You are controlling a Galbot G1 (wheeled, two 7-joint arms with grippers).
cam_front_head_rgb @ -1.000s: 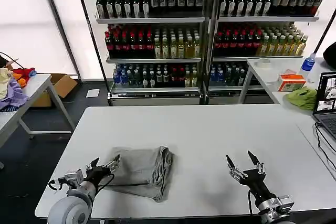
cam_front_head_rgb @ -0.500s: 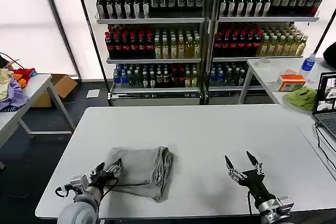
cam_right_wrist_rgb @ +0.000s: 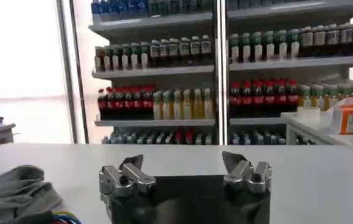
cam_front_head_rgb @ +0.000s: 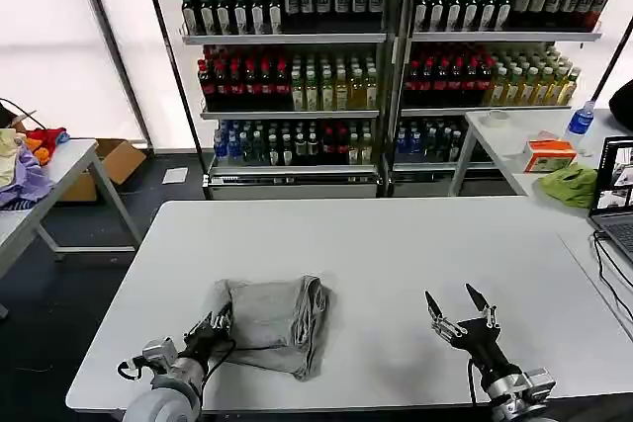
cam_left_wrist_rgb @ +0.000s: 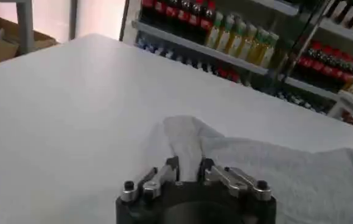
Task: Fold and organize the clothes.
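The clothes [cam_front_head_rgb: 272, 321] are one folded light grey bundle near the front left of the white table [cam_front_head_rgb: 396, 244]. My left gripper [cam_front_head_rgb: 215, 327] sits low at the bundle's left corner. In the left wrist view a raised fold of the grey clothes [cam_left_wrist_rgb: 185, 143] runs between the fingers of that gripper [cam_left_wrist_rgb: 187, 168], which is shut on it. My right gripper [cam_front_head_rgb: 463, 307] hovers open above bare table at the front right, apart from the bundle. In the right wrist view the right gripper [cam_right_wrist_rgb: 185, 164] has spread jaws with nothing between them, and the clothes [cam_right_wrist_rgb: 18, 189] lie off to one side.
Shelves of bottles [cam_front_head_rgb: 297, 86] stand behind the table. A side table at the right carries a laptop [cam_front_head_rgb: 615, 195], a green cloth [cam_front_head_rgb: 569, 185] and an orange box [cam_front_head_rgb: 547, 155]. Another table with coloured cloths [cam_front_head_rgb: 25, 170] stands at the left.
My left gripper has dropped lower and closed on the bundle's left corner, which now stands up slightly bunched. The right gripper has barely moved.
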